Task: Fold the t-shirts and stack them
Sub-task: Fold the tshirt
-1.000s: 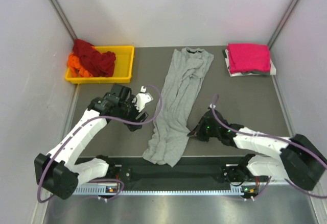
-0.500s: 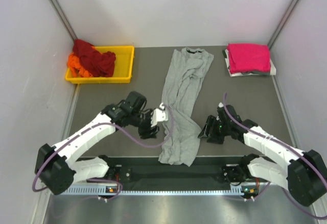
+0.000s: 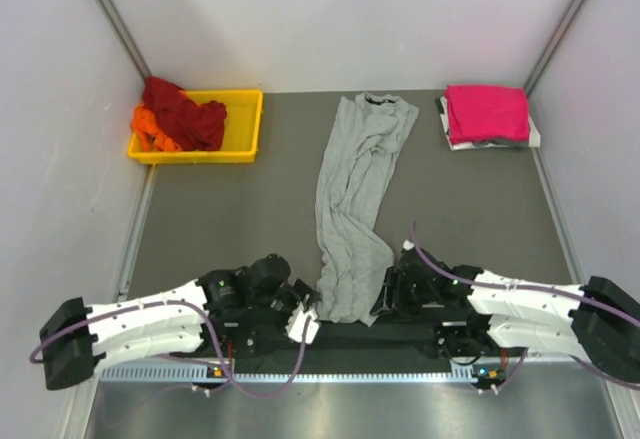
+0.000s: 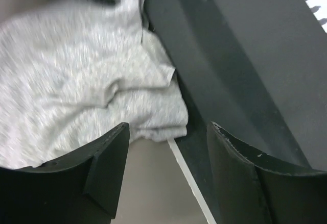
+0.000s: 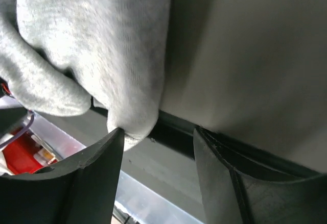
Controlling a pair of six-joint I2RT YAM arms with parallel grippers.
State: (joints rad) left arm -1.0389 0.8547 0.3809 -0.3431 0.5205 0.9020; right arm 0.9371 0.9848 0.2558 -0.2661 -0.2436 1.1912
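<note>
The grey t-shirt (image 3: 352, 209) lies stretched lengthwise down the table (image 3: 230, 209), collar far, hem bunched at the near edge. I hold the left gripper (image 3: 303, 321) and right gripper (image 3: 386, 297) either side of that hem, jaws parted and empty, placed, I judge, to pinch its corners.
</note>
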